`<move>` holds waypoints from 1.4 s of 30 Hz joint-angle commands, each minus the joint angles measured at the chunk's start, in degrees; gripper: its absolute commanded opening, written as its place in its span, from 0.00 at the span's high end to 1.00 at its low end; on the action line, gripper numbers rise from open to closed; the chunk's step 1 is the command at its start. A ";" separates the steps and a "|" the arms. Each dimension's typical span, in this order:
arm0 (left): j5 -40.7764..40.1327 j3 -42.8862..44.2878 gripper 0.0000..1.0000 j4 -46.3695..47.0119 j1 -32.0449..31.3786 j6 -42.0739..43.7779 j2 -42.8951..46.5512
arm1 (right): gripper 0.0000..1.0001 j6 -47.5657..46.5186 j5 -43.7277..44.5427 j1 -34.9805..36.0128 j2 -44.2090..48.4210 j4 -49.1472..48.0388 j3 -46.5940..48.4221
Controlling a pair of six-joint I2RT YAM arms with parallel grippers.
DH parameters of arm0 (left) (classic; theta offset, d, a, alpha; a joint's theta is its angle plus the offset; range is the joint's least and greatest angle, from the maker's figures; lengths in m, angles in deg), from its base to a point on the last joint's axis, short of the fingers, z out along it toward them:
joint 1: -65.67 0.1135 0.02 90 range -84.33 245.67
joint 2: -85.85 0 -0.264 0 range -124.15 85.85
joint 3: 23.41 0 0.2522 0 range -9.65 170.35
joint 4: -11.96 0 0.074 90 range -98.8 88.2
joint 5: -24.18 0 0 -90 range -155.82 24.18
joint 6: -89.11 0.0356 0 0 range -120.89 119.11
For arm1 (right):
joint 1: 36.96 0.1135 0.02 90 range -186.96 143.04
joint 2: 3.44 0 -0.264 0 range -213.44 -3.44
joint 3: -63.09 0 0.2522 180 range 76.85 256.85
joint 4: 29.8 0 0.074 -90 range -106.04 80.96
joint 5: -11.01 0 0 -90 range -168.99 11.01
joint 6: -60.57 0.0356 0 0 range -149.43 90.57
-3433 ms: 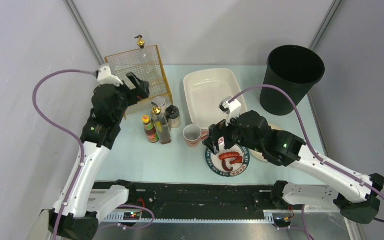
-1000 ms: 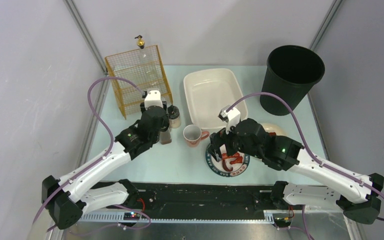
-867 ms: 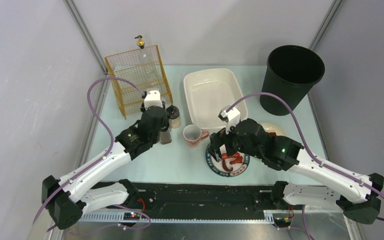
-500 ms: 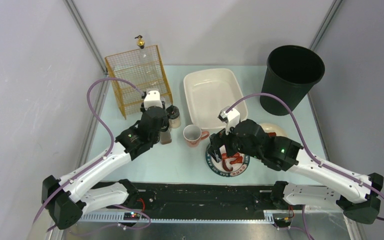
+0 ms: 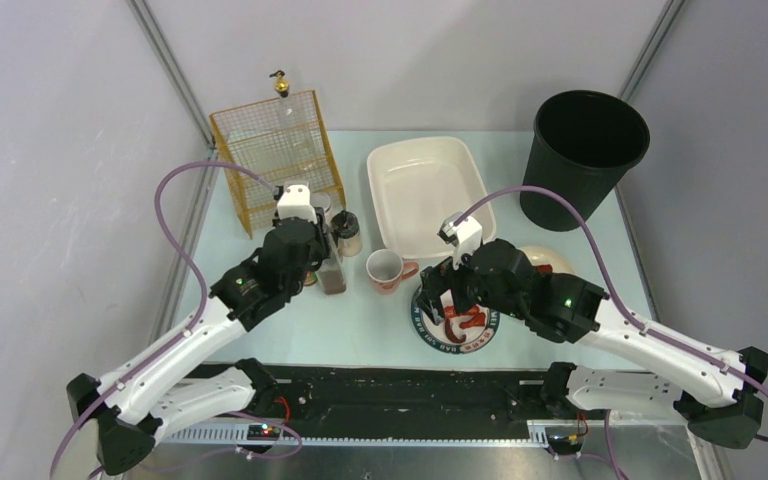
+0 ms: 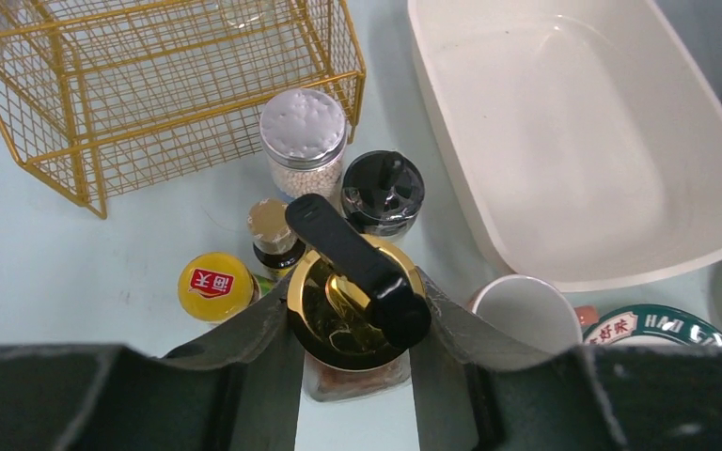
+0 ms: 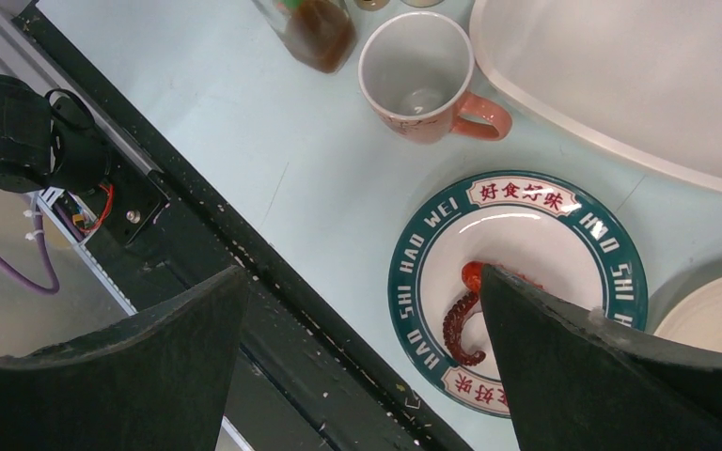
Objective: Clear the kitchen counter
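The left gripper (image 6: 353, 329) is clamped on the bottle (image 6: 334, 310), left of the mug (image 6: 526, 315) on the counter (image 6: 75, 272). The right gripper (image 7: 359, 282) is open, nearer than the mug. Hazard: a tilted lift may topple the crowded jars (image 6: 381, 188) left of the mug.

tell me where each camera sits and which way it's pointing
Top external: above and behind the arm bases, looking down over the kitchen counter; both arms show.
Left wrist: on the left arm, looking down past the left end effector fingers, which clasp a gold-capped bottle.
Right wrist: on the right arm, looking down between the open right end effector fingers at the plate.
Shared: the mug appears in all three views.
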 commanded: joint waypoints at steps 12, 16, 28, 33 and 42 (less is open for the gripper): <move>7.56 12.73 1.00 0.85 -0.26 2.39 2.87 | 0.03 -0.79 1.13 0.40 1.68 -2.47 0.10; 8.16 17.13 1.00 0.47 -0.30 3.82 0.96 | 0.03 -1.15 0.98 0.24 2.14 -2.73 0.15; 7.04 33.85 1.00 0.13 -0.23 8.10 -7.47 | 0.03 -1.81 1.20 0.31 4.82 -2.51 0.15; 5.19 39.94 1.00 -0.08 1.48 10.16 -12.07 | 0.02 -2.23 0.89 0.18 5.63 -2.90 0.10; 8.63 47.61 1.00 -0.08 9.61 9.53 -17.47 | 0.02 -3.59 0.76 -0.20 6.54 -3.24 0.13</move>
